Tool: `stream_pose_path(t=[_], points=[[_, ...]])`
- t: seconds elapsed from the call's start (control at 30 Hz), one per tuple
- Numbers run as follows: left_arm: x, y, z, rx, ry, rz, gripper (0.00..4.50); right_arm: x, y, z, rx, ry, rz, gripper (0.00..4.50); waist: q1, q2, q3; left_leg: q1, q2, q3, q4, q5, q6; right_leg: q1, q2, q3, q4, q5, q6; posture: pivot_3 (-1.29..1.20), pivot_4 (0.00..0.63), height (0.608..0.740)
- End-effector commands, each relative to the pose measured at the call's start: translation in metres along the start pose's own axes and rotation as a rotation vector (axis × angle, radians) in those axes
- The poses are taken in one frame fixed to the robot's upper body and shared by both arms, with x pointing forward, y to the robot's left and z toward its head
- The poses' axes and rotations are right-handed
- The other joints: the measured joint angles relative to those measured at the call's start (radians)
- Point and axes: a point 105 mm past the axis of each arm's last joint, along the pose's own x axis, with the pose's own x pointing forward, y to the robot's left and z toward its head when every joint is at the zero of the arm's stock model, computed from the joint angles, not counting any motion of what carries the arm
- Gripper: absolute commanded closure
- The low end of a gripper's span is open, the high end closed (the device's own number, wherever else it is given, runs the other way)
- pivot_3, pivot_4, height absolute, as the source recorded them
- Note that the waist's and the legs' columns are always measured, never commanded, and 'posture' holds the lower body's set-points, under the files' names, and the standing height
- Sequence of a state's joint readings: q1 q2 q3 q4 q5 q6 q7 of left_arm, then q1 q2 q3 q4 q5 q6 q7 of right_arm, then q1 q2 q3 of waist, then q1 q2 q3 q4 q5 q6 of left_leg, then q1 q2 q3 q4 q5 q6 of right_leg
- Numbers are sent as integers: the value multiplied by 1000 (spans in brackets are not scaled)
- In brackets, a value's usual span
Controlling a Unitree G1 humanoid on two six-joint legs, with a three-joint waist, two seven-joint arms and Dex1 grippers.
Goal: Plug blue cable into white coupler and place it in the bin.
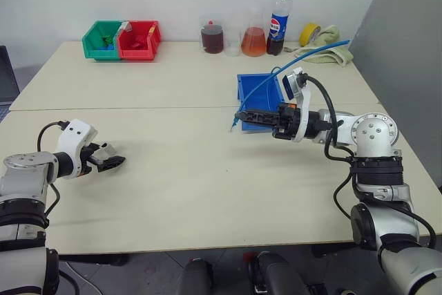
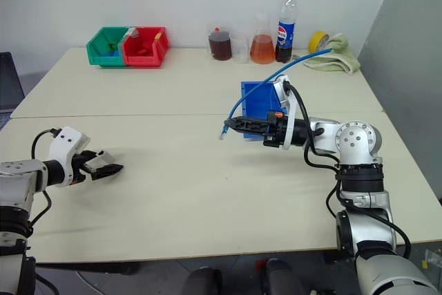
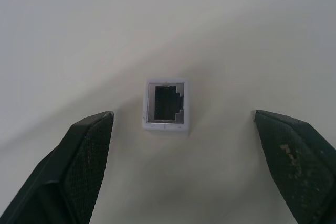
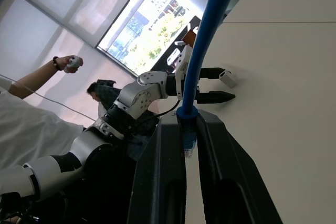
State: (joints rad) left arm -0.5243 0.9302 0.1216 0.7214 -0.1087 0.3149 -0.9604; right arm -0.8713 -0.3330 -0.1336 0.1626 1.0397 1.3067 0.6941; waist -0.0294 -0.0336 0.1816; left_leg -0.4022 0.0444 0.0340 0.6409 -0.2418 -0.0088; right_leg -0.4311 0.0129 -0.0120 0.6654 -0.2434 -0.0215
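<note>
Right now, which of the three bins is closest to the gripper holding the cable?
The blue bin, directly behind the right gripper; the green bin and red bin sit at the table's far-left edge.

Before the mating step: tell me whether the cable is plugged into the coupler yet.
Not plugged. The coupler lies on the table, its socket empty, between the open left pincer fingers. The right pincer holds the cable apart from it.

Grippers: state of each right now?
Left gripper: open, fingers either side of the white coupler, not touching it.
Right gripper: shut on the blue cable near its plug.
</note>
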Motion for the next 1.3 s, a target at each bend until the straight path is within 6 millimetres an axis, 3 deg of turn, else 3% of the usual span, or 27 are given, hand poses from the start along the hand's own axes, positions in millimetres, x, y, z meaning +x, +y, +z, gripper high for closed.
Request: stream_pose_path(t=[0.03,0.1,0.2,0.57,0.73,0.87,1.07,1.2,1.3], points=[[-7,6,-1,23,12,15,26,0,8,6,-36,-15,23,4422,0,0,0,0,0,0,0,0,0,0,0,0,0,0,0,0,150,740],[-8,5,-2,22,13,8,26,-1,8,6,-36,-14,22,4422,0,0,0,0,0,0,0,0,0,0,0,0,0,0,0,0,150,740],[-8,5,-2,23,16,6,464,0,8,6,-36,-15,22,4422,0,0,0,0,0,0,0,0,0,0,0,0,0,0,0,0,150,740],[-10,7,-3,26,22,7,2947,0,8,7,-37,-14,21,4422,0,0,0,0,0,0,1,0,0,0,0,0,1,0,0,0,150,740],[-10,7,-2,33,22,6,3875,-1,8,6,-39,-13,22,4422,0,0,0,0,0,0,1,0,0,0,0,0,1,0,0,0,150,740],[-7,3,4,52,10,-13,3910,-1,8,6,-39,-14,21,4422,0,0,0,0,0,0,2,0,0,0,0,0,2,0,0,0,150,740],[5,-19,28,132,-45,-115,3911,-1,7,7,-42,-17,19,4422,1,0,0,0,0,0,3,0,0,0,0,0,3,0,0,0,150,740],[16,-67,67,252,-186,-324,3911,-1,7,7,-43,-21,18,4422,6,0,0,0,0,0,4,0,0,0,0,0,4,0,0,0,150,740],[16,-102,84,333,-247,-483,3911,-1,7,6,-45,-26,17,4422,8,0,0,-1,-1,0,5,0,0,0,0,1,5,0,0,0,150,740]])
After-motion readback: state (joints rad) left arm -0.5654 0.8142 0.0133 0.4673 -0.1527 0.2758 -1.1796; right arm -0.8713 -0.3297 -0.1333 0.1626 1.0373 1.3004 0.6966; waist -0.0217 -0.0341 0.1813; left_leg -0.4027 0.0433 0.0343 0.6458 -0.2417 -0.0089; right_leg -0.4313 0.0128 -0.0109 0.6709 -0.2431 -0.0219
